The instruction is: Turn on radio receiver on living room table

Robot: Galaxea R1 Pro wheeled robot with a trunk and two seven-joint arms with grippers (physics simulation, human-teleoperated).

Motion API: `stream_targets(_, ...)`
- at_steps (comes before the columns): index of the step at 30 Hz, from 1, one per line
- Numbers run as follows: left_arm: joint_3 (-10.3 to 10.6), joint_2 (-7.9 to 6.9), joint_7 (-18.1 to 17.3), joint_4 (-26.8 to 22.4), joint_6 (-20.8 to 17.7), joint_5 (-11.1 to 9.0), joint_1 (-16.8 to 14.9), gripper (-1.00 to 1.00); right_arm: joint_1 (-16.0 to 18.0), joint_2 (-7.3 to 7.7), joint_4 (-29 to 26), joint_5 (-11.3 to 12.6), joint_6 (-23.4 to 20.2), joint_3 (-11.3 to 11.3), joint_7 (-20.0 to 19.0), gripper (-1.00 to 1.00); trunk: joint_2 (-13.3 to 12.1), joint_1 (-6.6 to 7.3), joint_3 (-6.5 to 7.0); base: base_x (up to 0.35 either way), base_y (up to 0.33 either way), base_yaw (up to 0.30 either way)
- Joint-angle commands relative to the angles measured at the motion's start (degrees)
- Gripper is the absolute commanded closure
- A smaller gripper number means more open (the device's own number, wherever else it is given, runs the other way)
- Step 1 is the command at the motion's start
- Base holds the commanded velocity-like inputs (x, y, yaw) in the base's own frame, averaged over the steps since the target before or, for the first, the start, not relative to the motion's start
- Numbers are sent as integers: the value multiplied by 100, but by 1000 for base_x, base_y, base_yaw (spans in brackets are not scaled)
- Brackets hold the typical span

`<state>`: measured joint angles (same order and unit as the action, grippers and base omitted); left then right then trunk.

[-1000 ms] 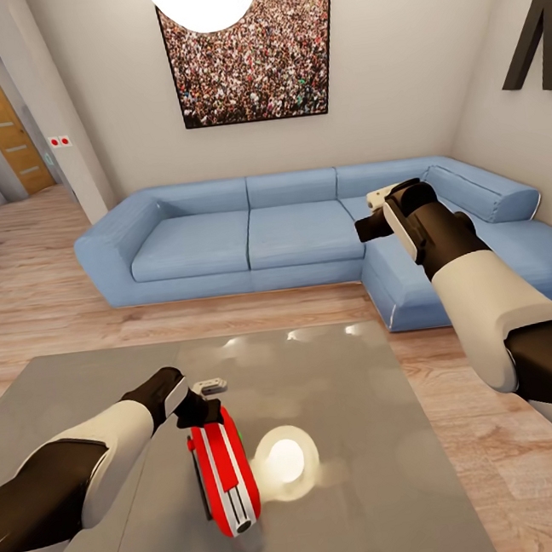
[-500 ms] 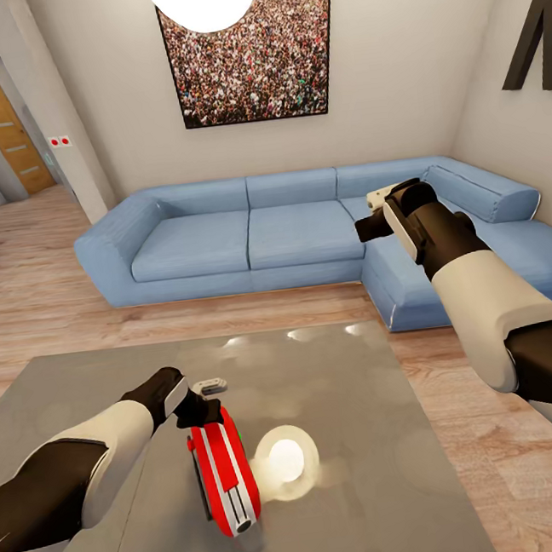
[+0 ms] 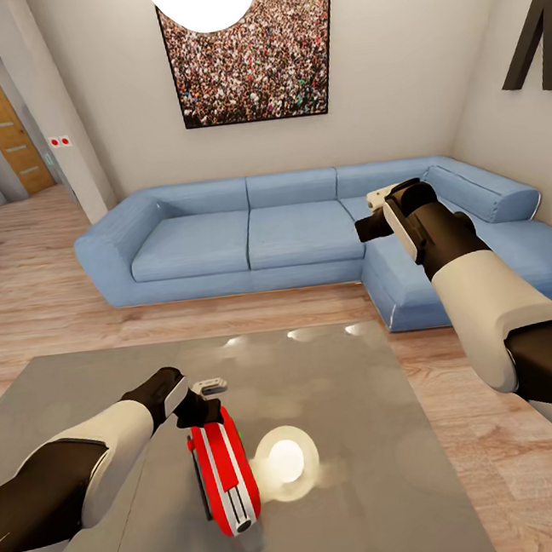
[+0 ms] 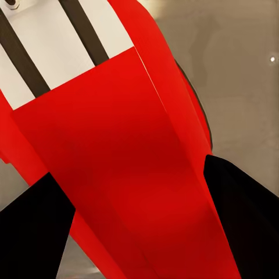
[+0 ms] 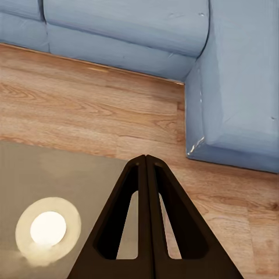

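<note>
The red-and-white radio receiver (image 3: 222, 472) stands on edge on the glossy grey table (image 3: 359, 404), near its front left part. My left gripper (image 3: 201, 402) sits at the radio's far end, open, its two black fingers (image 4: 32, 232) straddling the red body (image 4: 136, 145) in the left wrist view. The dial is hidden from me. My right gripper (image 3: 371, 214) hangs high above the table's far right corner, in front of the sofa, shut with nothing in it; its fingers (image 5: 146, 174) press together above the table edge (image 5: 58, 174).
A blue corner sofa (image 3: 246, 236) runs behind the table, with a strip of wood floor (image 3: 229, 316) between them. The crowd photo (image 3: 250, 60) hangs on the beige wall. A wooden door (image 3: 2, 127) stands at the far left. A lamp reflection (image 3: 284, 462) glows beside the radio.
</note>
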<state>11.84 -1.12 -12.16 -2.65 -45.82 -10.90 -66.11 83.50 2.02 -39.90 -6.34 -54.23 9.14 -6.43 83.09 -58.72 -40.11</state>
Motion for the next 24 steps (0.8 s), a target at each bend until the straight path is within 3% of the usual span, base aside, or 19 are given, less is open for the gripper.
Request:
stream_targets(1,-15,-2,-6,-8,3,0,160,100,0,0,0,0,0,0,0,100,-1,-1,-2,0,0,0)
stream_targets(6,-15,-2,-6,-8,3,0,160,100,0,0,0,1,0,0,1,100,-1,-1,-2,0,0,0)
stream_targets(7,-15,1,-6,-8,3,0,160,-100,0,0,0,1,0,0,1,100,-1,-1,-2,0,0,0)
stream_targets(24,-15,-2,-6,-8,3,0,160,-100,0,0,0,1,0,0,4,100,-1,-1,-2,0,0,0)
